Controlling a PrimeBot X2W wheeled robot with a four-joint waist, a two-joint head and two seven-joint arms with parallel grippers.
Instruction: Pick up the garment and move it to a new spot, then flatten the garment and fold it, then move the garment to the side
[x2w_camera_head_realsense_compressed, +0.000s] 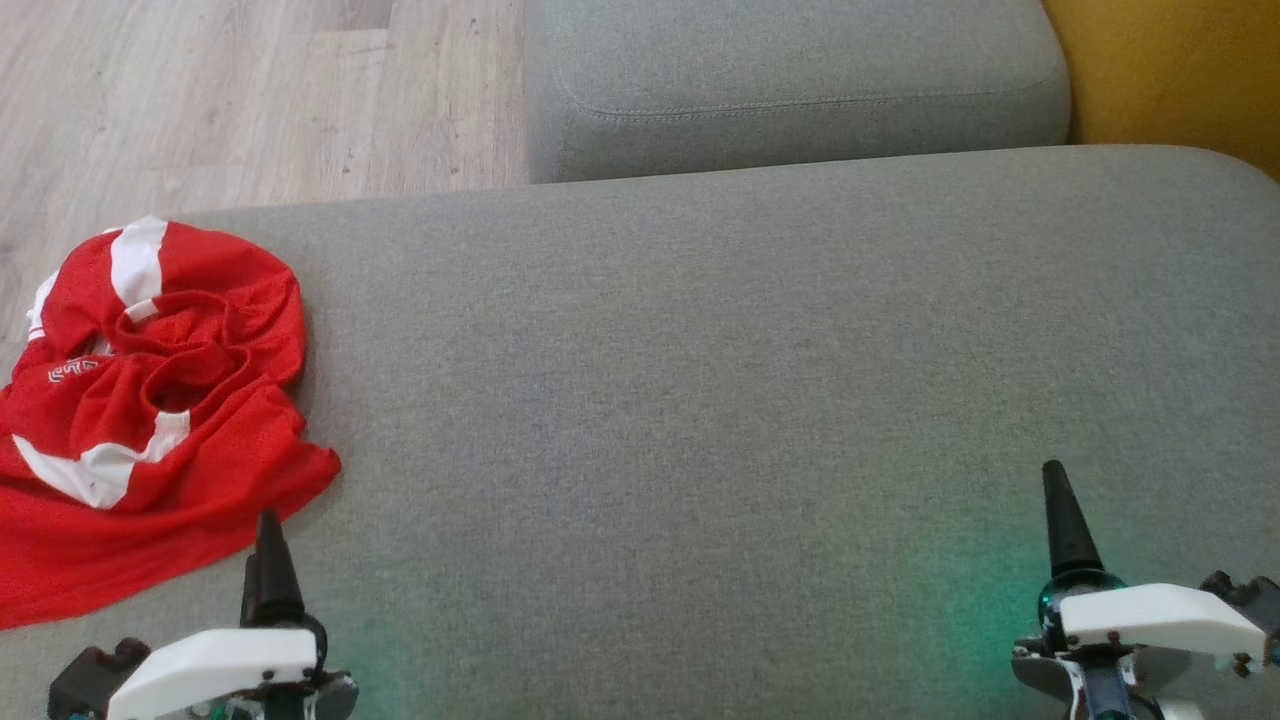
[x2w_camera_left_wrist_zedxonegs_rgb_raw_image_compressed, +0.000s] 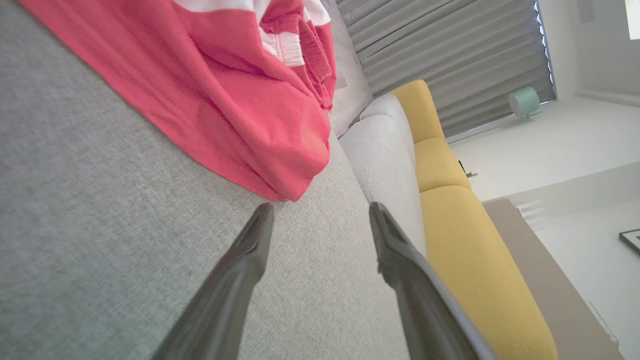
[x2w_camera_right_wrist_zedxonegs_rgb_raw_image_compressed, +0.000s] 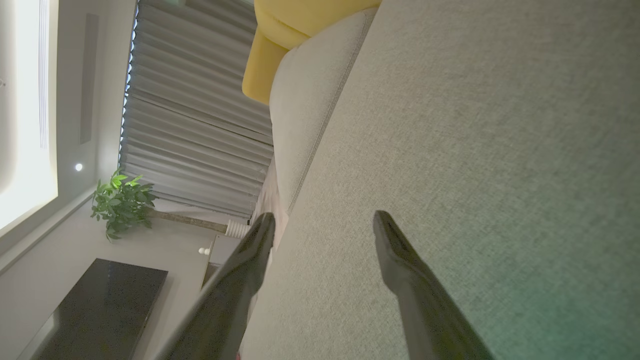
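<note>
Red mesh garment with white bands, crumpled, is found at the left edge of the grey woven sofa seat, its heap stretched from near to far. Its nearest hem corner lies just beyond the tips of the left jaws, the bulk off to their left; these are spread apart and empty. The right jaws, likewise apart and empty, are well away, so the left arm is judged nearer.

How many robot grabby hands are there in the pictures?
2. The left gripper is at the head view's lower left, open, tips just short of the red garment. The right gripper is at the lower right, open, over the grey cushion.
</note>
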